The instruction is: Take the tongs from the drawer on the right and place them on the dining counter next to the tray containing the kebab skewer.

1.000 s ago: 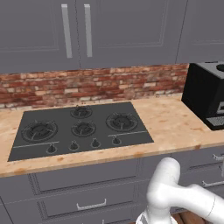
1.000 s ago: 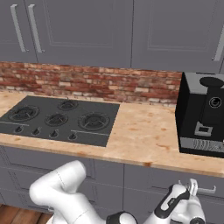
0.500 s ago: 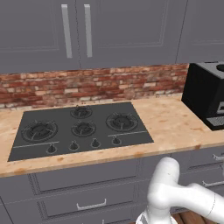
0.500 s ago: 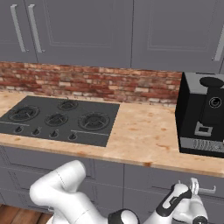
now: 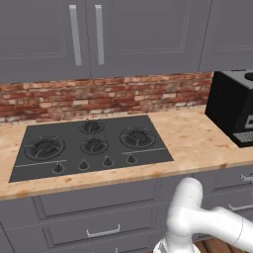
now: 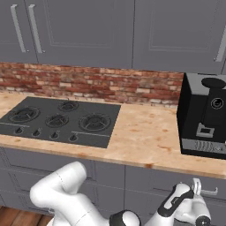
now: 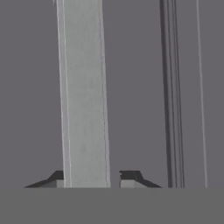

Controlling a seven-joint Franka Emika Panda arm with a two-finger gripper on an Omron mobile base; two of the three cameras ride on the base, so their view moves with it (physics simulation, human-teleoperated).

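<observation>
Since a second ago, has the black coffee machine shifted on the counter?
No. The coffee machine keeps the same gap right of the hob, against the brick wall.

The white arm folded low below the counter edge, its gripper (image 7: 92, 179) open around a pale bar handle (image 7: 84, 96).

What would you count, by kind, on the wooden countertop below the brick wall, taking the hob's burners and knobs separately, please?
Hob: 1
Burners: 4
Knobs: 4
Coffee machine: 1
Total: 10
</observation>
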